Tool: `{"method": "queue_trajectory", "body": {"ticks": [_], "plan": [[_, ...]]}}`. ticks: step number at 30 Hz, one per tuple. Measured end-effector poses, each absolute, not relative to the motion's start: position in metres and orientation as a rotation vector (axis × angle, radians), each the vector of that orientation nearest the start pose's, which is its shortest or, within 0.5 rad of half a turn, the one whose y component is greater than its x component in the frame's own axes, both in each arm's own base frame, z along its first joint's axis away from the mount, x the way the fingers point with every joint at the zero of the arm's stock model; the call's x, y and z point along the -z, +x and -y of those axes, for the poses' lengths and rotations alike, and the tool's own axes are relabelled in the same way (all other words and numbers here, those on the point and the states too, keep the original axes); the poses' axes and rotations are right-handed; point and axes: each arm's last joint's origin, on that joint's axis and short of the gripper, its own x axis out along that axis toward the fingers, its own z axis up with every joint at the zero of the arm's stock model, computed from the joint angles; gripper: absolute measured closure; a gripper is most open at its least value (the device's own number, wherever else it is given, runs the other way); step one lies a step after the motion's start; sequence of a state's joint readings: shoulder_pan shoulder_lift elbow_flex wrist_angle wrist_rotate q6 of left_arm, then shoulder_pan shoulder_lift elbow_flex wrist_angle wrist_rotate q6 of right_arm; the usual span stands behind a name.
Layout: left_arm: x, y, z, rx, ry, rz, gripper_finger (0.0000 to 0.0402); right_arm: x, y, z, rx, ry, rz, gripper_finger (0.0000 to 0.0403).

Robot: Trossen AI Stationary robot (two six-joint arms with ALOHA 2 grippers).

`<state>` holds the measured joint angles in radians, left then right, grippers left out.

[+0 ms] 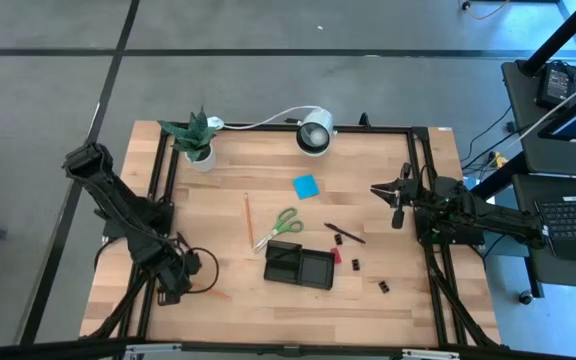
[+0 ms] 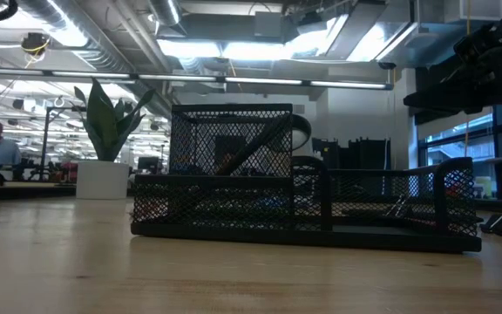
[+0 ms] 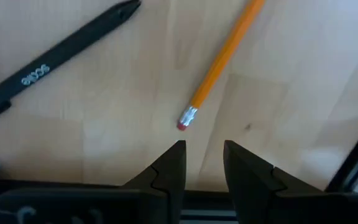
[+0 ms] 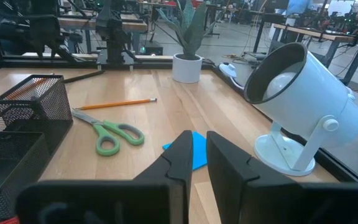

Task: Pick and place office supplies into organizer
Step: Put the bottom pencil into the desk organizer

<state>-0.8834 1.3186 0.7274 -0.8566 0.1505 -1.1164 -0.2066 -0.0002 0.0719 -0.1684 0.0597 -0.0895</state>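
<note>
the organizer (image 1: 299,265) sits on the table (image 1: 268,310) just toward 6 o'clock of centre, in the high view. its tall mesh compartment holds at least one dark, slanted item, best seen in the low view; the rest is hard to tell.

most supplies remain out:
- green-handled scissors (image 1: 277,226) and an orange pencil (image 1: 249,220) lie at 11 o'clock of the organizer.
- the blue sticky-note pad (image 1: 305,185) lies at 12 o'clock.
- a black pen (image 1: 344,233) and small black clips (image 1: 382,286) lie toward 2 and 4 o'clock.
- a red piece (image 1: 336,257) touches its right end.

the left gripper (image 3: 202,163), fingers slightly spread and empty, hangs over a second pencil (image 3: 219,62) and pen (image 3: 55,57) at the table's 8 o'clock corner. the right gripper (image 4: 199,155) waits at 3 o'clock, fingers nearly pressed together, empty.

judgement: early stage; nearly everything remains.
</note>
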Motion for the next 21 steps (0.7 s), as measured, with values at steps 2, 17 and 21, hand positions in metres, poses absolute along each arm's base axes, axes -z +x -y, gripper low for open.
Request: {"method": "queue_trajectory", "body": {"ticks": [2, 17, 21], "plan": [[-0.176, 0.125, 0.159, -0.031, -0.319, -1.62, 0.0301, -0.172, 0.09, 0.021, 0.262, -0.081, -0.108, 0.0352], [-0.139, 0.135, 0.171, -0.033, -0.19, -1.674, 0.0293, -0.172, 0.09, 0.021, 0.263, -0.083, -0.108, 0.0352], [-0.131, 0.138, 0.175, -0.022, -0.197, -1.693, 0.03, -0.172, 0.09, 0.021, 0.263, -0.083, -0.108, 0.0352]]}}
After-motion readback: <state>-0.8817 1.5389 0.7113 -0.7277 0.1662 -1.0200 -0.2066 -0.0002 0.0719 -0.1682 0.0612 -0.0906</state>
